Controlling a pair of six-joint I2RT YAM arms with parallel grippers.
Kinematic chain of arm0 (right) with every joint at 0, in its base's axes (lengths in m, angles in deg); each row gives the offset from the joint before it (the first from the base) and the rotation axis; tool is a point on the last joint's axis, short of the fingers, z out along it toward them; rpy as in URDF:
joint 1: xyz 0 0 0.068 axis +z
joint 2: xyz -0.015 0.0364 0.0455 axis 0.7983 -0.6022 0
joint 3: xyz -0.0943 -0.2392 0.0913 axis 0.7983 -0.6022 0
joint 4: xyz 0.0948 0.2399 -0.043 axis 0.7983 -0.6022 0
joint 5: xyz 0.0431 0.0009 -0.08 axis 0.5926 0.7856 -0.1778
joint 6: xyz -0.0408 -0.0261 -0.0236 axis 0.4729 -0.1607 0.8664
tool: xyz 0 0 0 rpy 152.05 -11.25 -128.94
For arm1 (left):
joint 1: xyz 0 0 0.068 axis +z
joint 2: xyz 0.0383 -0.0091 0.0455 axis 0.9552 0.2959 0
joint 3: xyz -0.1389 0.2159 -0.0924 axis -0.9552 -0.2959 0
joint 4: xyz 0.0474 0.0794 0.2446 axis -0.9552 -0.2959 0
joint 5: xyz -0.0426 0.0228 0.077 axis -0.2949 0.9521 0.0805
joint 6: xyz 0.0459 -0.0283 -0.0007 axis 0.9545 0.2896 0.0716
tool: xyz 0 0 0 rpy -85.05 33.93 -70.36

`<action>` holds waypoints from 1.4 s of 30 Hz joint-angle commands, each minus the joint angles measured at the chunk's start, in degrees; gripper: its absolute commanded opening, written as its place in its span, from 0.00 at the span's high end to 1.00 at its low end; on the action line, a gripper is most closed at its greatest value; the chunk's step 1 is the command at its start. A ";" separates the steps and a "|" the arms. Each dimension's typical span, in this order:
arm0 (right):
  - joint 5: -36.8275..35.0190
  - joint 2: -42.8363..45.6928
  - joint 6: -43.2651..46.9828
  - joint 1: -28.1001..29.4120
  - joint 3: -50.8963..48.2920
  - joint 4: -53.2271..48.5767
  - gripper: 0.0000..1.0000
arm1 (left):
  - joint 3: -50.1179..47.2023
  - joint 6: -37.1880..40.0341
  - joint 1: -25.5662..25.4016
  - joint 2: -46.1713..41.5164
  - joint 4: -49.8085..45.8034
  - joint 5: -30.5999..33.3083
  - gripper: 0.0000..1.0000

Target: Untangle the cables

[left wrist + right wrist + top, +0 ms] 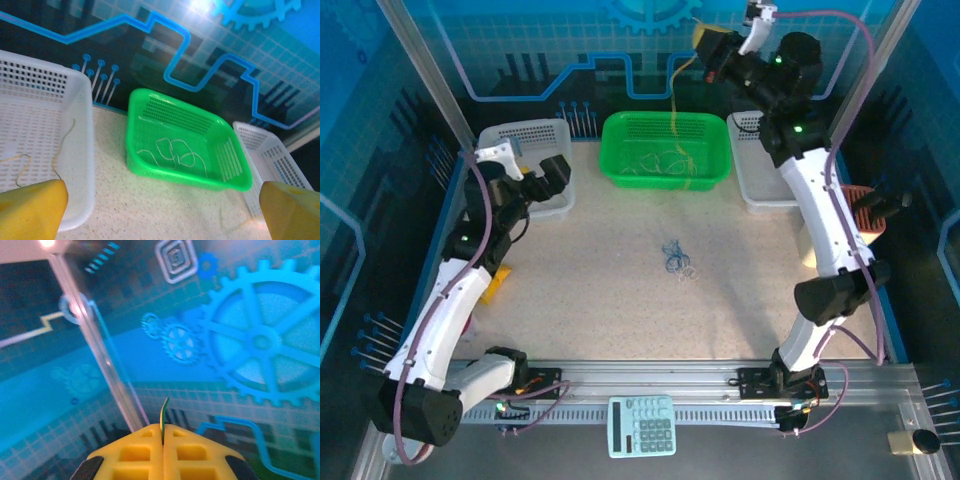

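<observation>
Raised right pincer [708, 48] gripped a yellow cable [674, 100] hanging into the green basket [620, 178]; left pincer [556, 176] stood open. A blue tangle [673, 256] lay on the bench [600, 290]: untangling seemingly unfinished.

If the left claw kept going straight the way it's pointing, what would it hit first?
Most likely the green basket, at its near wall. The left gripper seems tilted down, so the table might come first; depth is unclear.
</observation>
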 commanded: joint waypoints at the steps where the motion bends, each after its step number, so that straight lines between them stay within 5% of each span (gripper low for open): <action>1: 3.34 -7.00 -6.84 2.87 5.92 4.57 1.00 | 2.51 -1.86 3.41 -0.59 0.02 -1.73 0.01; 10: 1.00 -31.06 -19.69 10.20 30.47 13.57 1.00 | 0.23 -6.66 9.36 -3.34 1.45 -0.56 0.01; 18: -5.65 -41.45 -26.44 14.83 32.82 26.45 1.00 | -0.01 -7.47 10.58 -3.23 1.53 -1.77 0.01; 31: 2.45 -31.76 -23.52 15.21 25.87 20.54 1.00 | -3.40 -2.00 10.57 4.55 22.23 -26.34 0.01; 42: 8.95 -24.95 -21.55 16.09 21.42 16.38 1.00 | 12.00 1.86 10.65 12.65 23.94 -35.61 0.01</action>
